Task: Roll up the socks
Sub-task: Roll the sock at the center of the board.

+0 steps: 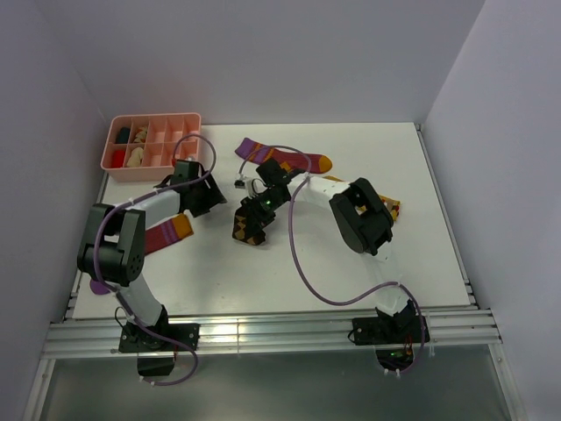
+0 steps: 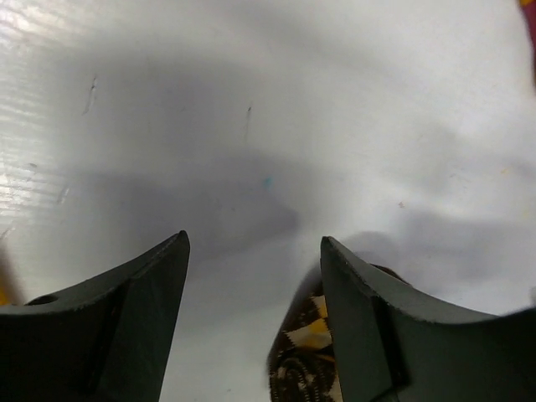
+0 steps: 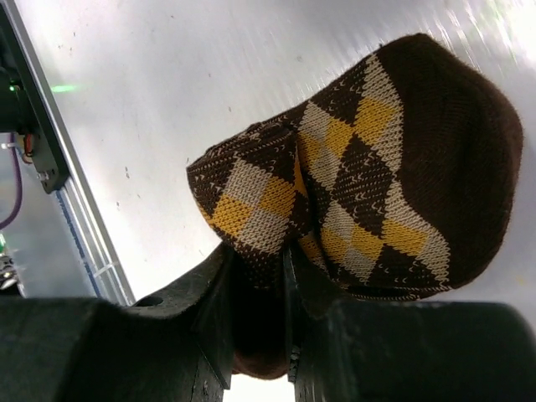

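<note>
— Now, status of each end effector?

— My left gripper (image 2: 255, 239) stands wide, with nothing between its fingers (image 2: 126, 318); bare white table (image 2: 251, 100) lies beneath it. My right gripper (image 3: 258, 251) is clamped narrow on the brown diamond-check sock (image 3: 377, 167), with a fold of it pinched between both fingers.

— Location of that sock?

— Near mid-table, doubled over into a bunch and lying against the surface, close to the right of my left gripper. In the left wrist view its edge shows low, partly behind one finger.

— Other socks?

— One maroon sock (image 1: 285, 158) with purple cuff and orange toe lies flat toward the far edge, beyond my right wrist. A second maroon sock (image 1: 162, 235) lies partly under my left forearm, its orange toe exposed. Yellowish fabric (image 1: 337, 181) shows from beneath my right arm (image 1: 359, 219); I cannot tell what it is.

— Obstructions?

— A pink compartment tray (image 1: 123, 173) sits at the far left corner, just behind my left gripper and apart from every sock. A purple cable (image 1: 302, 263) from my right arm loops across the table just beside the brown sock. A metal rail (image 3: 84, 226) borders the near table edge.
</note>
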You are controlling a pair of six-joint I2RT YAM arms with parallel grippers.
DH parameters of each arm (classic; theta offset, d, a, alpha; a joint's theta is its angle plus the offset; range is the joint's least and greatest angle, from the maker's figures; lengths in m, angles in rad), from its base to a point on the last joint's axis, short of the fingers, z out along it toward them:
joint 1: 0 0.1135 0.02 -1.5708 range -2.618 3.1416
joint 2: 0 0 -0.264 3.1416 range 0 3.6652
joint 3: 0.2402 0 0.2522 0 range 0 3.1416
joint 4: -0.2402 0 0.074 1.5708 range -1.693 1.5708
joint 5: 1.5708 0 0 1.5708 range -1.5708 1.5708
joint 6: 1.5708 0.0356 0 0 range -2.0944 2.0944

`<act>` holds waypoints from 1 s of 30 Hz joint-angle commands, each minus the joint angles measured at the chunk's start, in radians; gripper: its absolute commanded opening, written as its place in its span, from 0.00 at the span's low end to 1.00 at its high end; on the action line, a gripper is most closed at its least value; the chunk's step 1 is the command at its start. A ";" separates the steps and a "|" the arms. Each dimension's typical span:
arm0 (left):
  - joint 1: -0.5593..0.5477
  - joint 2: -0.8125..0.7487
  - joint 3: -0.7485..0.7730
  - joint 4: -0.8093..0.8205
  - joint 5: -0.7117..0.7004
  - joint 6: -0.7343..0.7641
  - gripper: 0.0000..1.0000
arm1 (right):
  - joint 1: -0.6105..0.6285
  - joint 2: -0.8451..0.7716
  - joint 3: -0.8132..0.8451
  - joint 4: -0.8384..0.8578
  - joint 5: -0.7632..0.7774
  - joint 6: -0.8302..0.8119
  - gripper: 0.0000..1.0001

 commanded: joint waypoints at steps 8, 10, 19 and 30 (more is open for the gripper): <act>-0.010 -0.262 -0.117 0.080 0.150 0.367 0.69 | -0.020 0.124 -0.024 -0.205 0.191 -0.046 0.00; -0.022 -0.314 -0.134 0.084 0.193 0.467 0.69 | -0.024 0.132 -0.010 -0.221 0.190 -0.049 0.00; -0.172 -0.276 -0.222 0.101 0.297 0.456 0.69 | -0.024 0.114 -0.017 -0.206 0.181 -0.057 0.00; -0.174 -0.158 -0.196 0.123 0.314 0.416 0.62 | -0.026 0.097 -0.043 -0.186 0.182 -0.068 0.00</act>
